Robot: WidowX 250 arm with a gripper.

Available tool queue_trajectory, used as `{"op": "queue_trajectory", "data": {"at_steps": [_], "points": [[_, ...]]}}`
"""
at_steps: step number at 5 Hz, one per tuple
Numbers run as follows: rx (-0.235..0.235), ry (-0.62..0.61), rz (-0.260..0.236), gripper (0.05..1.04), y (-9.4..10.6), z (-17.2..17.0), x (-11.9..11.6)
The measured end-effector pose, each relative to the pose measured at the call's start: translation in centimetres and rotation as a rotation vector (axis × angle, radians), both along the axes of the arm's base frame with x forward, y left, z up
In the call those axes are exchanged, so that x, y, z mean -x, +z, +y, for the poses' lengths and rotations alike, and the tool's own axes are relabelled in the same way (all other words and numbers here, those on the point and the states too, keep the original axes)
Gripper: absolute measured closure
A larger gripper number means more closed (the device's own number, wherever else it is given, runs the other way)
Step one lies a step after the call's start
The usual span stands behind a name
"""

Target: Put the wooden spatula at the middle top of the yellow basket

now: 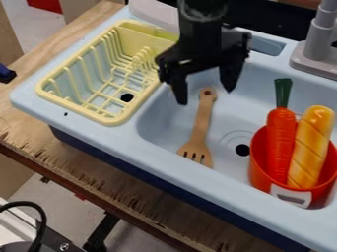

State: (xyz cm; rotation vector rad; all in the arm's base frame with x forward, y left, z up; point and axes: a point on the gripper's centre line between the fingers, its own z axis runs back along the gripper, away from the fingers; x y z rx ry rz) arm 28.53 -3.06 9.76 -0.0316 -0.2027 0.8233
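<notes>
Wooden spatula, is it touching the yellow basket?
Apart: the camera view shows light blue sink between the wooden spatula and the yellow basket.

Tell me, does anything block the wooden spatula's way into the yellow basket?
Only edges: the sink's side wall and the yellow basket's rim lie between. The wooden spatula would probably need lifting over both.

Black arm [199, 39], rounded upper section, greyish sheen; angular black end effector [205, 97], two tapering fingers [178, 88].

A light-brown wooden desk [21, 115] with a rough, splintered front edge carries a light-blue plastic toy sink [158, 157]; a small dark-blue object [6, 74] is at its left edge.
</notes>
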Motion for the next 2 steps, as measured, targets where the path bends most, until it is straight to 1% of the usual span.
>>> {"op": "queue_trajectory", "data": {"at_steps": [1, 2], "points": [[0.020, -0.014, 0.016, 0.088, -0.62, -0.25, 0.43], [0.023, 0.001, 0.022, 0.088, -1.34, -0.27, 0.41]]}}
